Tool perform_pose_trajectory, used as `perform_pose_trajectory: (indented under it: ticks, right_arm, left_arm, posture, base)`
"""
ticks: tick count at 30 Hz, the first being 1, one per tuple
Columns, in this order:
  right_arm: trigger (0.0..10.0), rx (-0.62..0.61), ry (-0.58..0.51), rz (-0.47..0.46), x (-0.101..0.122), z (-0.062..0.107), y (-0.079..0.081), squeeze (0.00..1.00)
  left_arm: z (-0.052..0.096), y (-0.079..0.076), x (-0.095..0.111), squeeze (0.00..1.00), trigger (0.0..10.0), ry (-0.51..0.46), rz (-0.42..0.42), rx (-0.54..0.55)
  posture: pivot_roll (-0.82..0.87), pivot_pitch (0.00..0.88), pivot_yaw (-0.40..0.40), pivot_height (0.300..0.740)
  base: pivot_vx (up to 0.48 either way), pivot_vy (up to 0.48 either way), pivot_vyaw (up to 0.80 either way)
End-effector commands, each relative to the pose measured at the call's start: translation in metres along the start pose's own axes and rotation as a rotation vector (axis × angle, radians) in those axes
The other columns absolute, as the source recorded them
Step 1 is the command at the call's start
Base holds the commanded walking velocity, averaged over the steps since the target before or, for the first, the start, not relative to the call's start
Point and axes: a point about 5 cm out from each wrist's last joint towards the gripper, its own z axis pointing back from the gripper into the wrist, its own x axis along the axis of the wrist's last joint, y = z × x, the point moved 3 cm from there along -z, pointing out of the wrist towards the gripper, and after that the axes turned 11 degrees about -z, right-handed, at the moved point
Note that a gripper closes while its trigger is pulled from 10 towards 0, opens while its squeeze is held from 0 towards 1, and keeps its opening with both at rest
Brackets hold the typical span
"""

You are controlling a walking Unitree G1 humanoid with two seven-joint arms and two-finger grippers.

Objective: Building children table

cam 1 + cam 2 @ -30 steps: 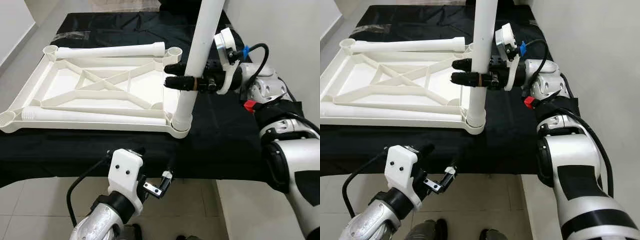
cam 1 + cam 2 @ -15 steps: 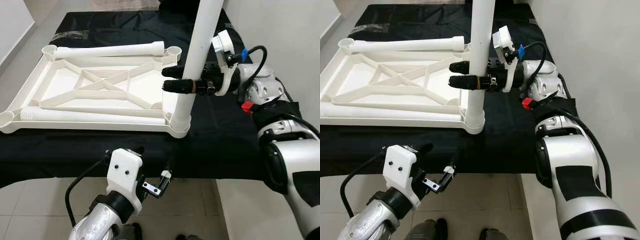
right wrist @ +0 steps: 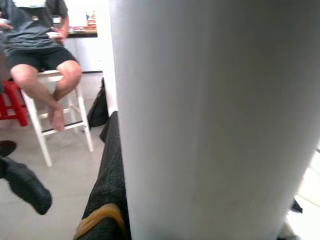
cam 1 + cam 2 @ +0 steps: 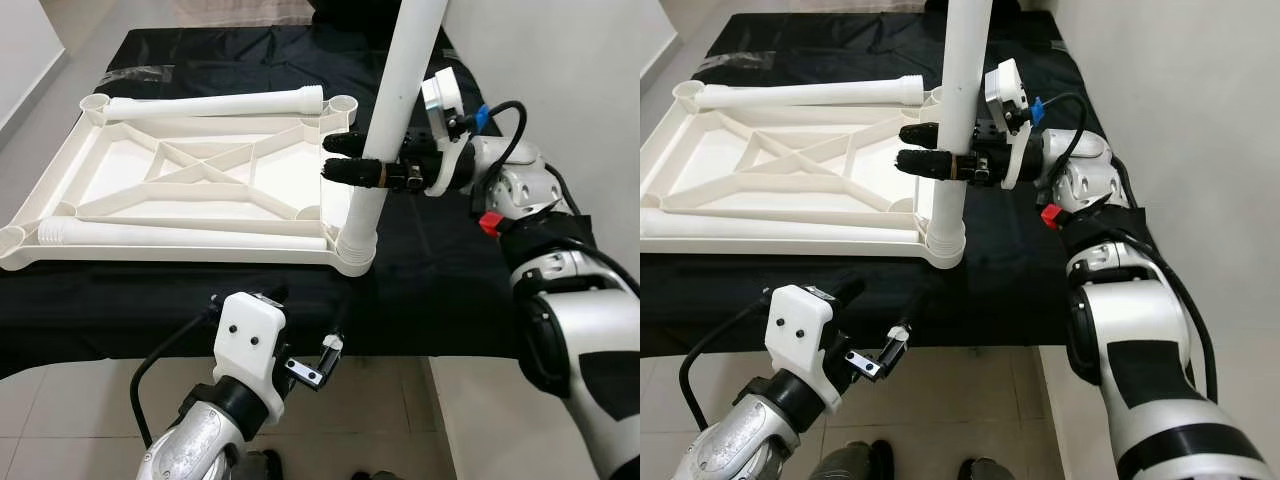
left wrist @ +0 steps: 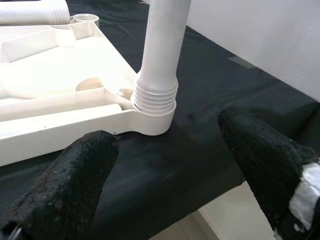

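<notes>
The white plastic table top lay upside down on the black-covered bench, its ribbed underside facing up, reaching nearly to the bench's front edge. At its front right corner socket a white plastic tube leg stood upright, its ribbed lower end seated in the socket. The right gripper held this leg partway up, one black finger on each side, clamped against the tube. Two more white legs lay flat inside the frame, one along the far edge and one along the near edge. The left gripper hovered near the bench's front edge, spread wide and holding nothing. A person sat on a white stool in the background.

The step in hand looked like seating the first leg. Next would likely come pressing or twisting it home, then releasing and fetching another leg.
</notes>
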Motion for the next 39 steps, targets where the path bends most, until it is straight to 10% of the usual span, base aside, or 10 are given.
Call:
perform_pose_trajectory:
  ticks: [1, 23, 39]
  right_arm:
    - [10.0, -0.029, 0.054, -0.09, -0.031, 0.001, 0.0, 0.0]
    - [10.0, -0.449, 0.111, -0.143, -0.058, -0.024, -0.009, 0.0]
    - [10.0, -0.795, 0.03, -0.163, -0.061, -0.01, -0.018, 0.0]
  left_arm:
    - [0.0, 0.003, -0.004, 0.0, 10.0, 0.017, -0.008, 0.012]
    - [-0.006, 0.016, -0.002, 0.0, 10.0, -0.003, -0.046, 0.05]
    - [-0.007, 0.028, -0.002, 0.0, 10.0, -0.01, -0.075, 0.072]
  posture:
    - [0.16, 0.262, -0.032, 0.74]
    - [0.14, 0.257, -0.035, 0.74]
    - [0.14, 0.248, -0.034, 0.74]
  base:
    - [0.0, 0.0, 0.0]
    - [0.0, 0.0, 0.0]
    - [0.0, 0.0, 0.0]
